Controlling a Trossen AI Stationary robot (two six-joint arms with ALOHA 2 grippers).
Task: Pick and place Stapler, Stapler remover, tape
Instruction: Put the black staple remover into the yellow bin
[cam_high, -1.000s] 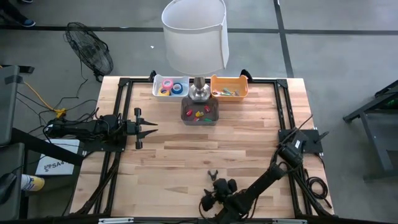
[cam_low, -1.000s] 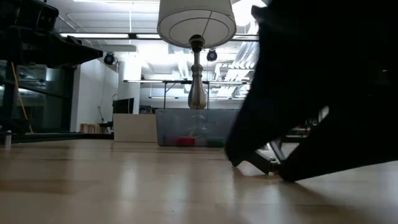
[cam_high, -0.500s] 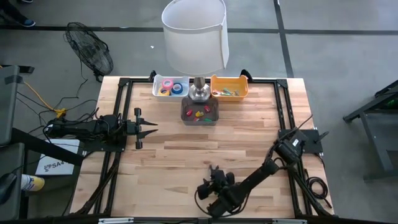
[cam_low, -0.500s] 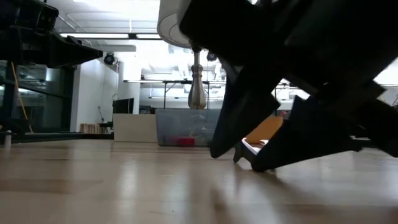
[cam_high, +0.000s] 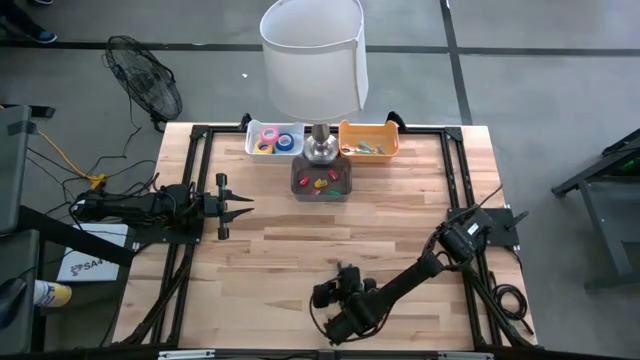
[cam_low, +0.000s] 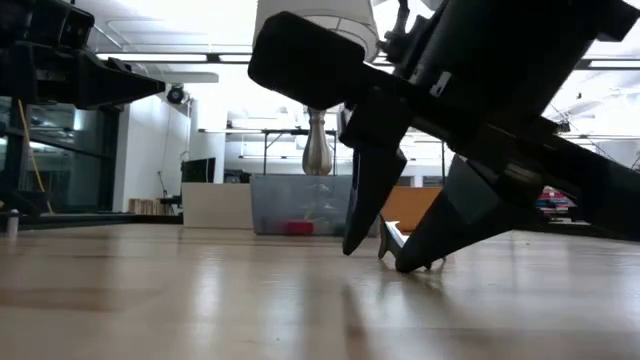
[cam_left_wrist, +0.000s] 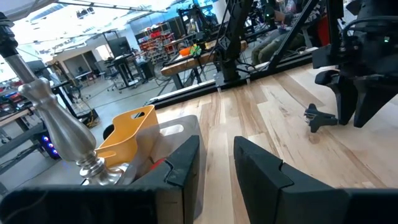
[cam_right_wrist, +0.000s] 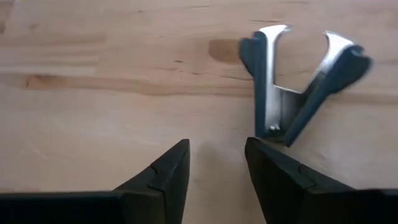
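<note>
Right pincer (cam_right_wrist: 214, 165) has slid beside the steel-clawed stapler remover (cam_right_wrist: 298, 87).

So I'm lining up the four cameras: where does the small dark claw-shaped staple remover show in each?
High: staple remover, near table edge, by right gripper.
Low, between dark fingers.
Left wrist, on planks, far off.
Right wrist, beyond fingertips, lying flat.
Shared landmark: silver lamp base, except in right wrist.

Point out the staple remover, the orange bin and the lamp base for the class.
staple remover (cam_right_wrist: 297, 93): right wrist view, metal hinge.
orange bin (cam_high: 368, 139): high view, its front wall.
lamp base (cam_high: 320, 150): high view, silver foot.
</note>
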